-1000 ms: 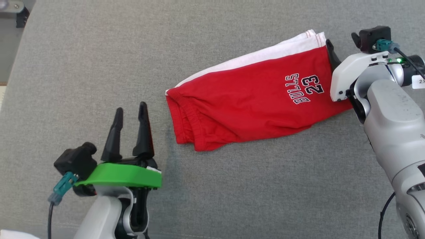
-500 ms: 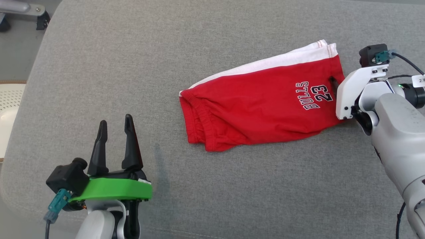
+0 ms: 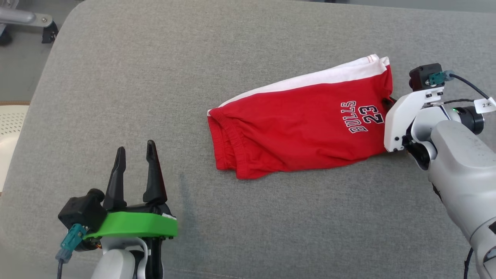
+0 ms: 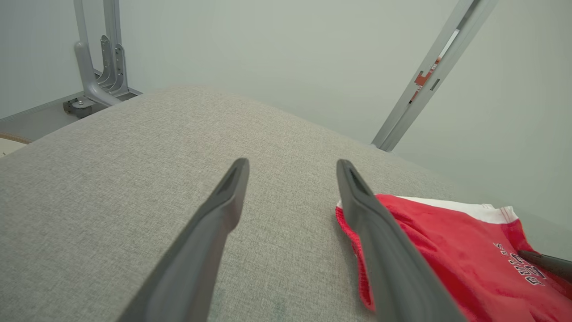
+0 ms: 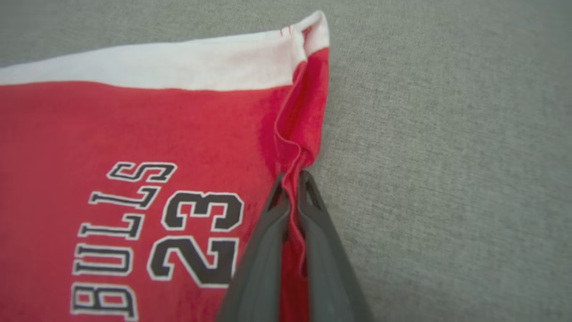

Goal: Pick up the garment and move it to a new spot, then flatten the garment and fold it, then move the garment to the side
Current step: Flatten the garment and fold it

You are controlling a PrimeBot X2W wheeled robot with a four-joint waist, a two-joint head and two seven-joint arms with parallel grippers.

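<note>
The garment is a pair of red shorts with a white side band and "BULLS 23" print, lying folded on the grey cushion. My right gripper is at its right hem. In the right wrist view the two fingers are shut on a pinched ridge of the red hem of the garment. My left gripper stands open at the lower left, well apart from the shorts. In the left wrist view its fingers frame bare cushion, with the garment's waistband end to their right.
The grey fabric cushion spreads under everything, with bare room in front of and left of the shorts. Its rounded left edge drops to the floor, where a metal frame foot and a pale perforated object stand.
My right gripper has shut on the garment's right hem, bunching it into a ridge. The head camera has shifted, so the whole scene sits differently. The left gripper has stayed open.
</note>
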